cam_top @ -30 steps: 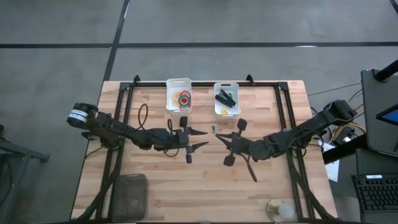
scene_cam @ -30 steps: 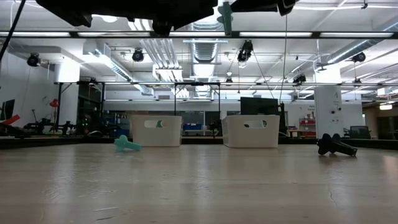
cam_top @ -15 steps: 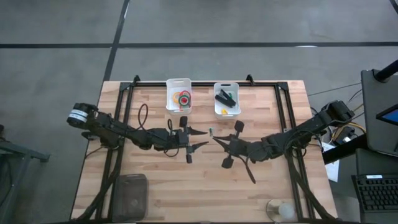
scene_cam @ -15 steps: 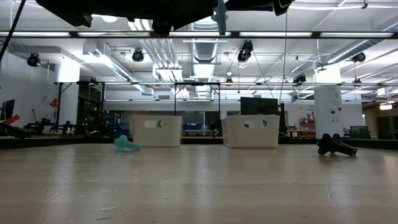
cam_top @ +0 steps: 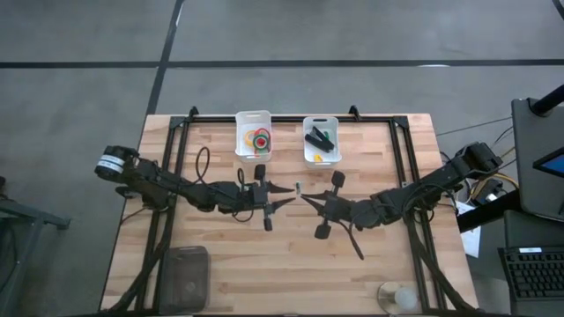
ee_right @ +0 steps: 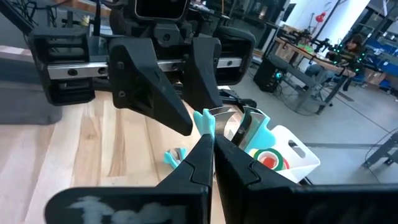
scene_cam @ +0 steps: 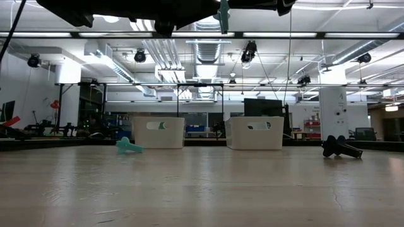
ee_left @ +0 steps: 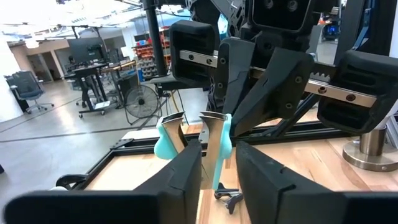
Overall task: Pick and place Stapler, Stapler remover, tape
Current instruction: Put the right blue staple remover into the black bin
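Two bins sit side by side at upper centre of the high view: the left bin [cam_top: 253,134] holds the tape [cam_top: 258,138], the right bin [cam_top: 321,139] apparently the stapler [cam_top: 316,137]. Below them, both grippers meet mid-table.

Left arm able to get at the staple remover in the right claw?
Likely yes: left claw sits open around the staple remover, nothing between; right claw holds its far end.

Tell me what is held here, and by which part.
The right gripper holds the teal staple remover by its plastic handle end, in the air. The left gripper is open around its metal claws; contact cannot be told.
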